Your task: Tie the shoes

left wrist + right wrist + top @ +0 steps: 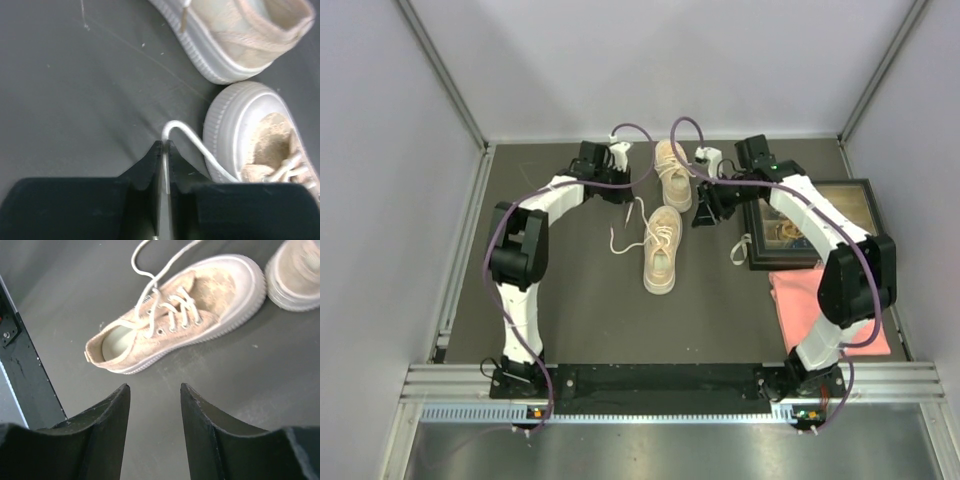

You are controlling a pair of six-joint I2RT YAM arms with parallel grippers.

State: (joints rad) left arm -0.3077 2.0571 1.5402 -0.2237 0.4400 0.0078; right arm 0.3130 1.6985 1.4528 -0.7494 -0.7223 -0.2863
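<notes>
**Left gripper [162, 147] clamped on a lace [189, 139]; right gripper [152, 390] standing open**

On your left, the fingers are pinched together on one white lace that runs to the near shoe's lacing. You have two shoes in the middle of the table [570, 290], both lying lengthwise far-to-near, almost in line. The near shoe [661, 252] points its toe away from the arm bases. The far shoe [672, 172] seems to set its heel end just beside that toe. Right of them, your other gripper hangs with fingers apart, holding nothing. Farther right lie one black-framed box [850, 200] and one pink cloth [795, 300].
</notes>
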